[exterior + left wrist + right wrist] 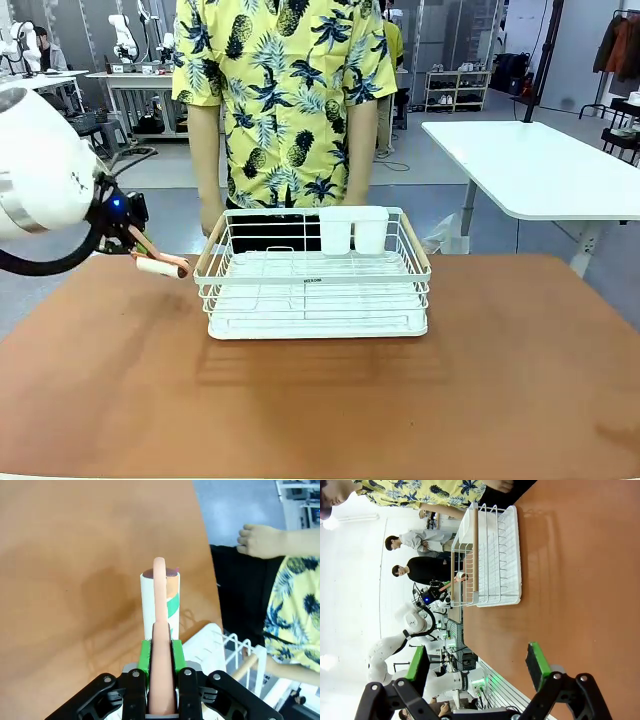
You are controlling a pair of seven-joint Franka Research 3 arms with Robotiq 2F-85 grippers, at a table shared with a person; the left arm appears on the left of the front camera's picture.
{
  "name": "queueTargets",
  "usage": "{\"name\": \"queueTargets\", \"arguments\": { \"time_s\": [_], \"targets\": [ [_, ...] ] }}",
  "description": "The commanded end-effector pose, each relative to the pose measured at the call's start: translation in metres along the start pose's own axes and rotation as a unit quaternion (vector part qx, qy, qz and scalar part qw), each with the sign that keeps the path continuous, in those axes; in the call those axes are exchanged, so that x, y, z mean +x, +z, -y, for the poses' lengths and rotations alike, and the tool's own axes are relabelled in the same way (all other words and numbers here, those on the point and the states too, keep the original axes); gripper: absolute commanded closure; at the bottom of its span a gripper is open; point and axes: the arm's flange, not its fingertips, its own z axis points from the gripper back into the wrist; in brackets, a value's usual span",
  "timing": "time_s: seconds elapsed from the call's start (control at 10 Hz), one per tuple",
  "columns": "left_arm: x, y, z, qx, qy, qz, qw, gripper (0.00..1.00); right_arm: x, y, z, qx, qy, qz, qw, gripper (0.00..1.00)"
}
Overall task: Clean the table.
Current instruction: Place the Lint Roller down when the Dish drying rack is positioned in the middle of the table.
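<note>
Smooth matte reddish-brown table [330,400], rounded corners

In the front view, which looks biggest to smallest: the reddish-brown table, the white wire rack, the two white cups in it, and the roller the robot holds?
1. Reddish-brown table
2. White wire dish rack
3. The two white cups, which look alike
4. White roller with a pinkish handle, held by the left gripper; roughly cup-sized, so that rank is unsure.

White arm [40,170], black fingers [145,680], green pads, silver screws
</note>
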Motion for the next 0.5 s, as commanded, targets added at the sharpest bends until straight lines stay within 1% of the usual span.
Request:
{"name": "queueTargets", "arguments": {
  "time_s": [0.0,0.2,0.3,0.4],
  "targets": [
    [0.012,-0.013,-0.007,0.001,0.007,0.000,1.000,0.79,-0.005,-0.003,-0.003,-0.002,0.001,0.007,1.000,0.00],
    [0.013,-0.018,-0.011,0.015,0.012,0.014,1.000,0.79,-0.005,-0.003,-0.003,-0.002,0.001,0.007,1.000,0.00],
    [0.013,-0.023,-0.015,0.029,0.017,0.015,0.999,0.79,-0.005,-0.003,-0.003,-0.002,0.001,0.007,1.000,0.00],
    [0.012,-0.023,-0.016,0.030,0.020,0.016,0.999,0.79,-0.005,-0.003,-0.003,-0.002,0.001,0.007,1.000,0.00]
  ]
}}
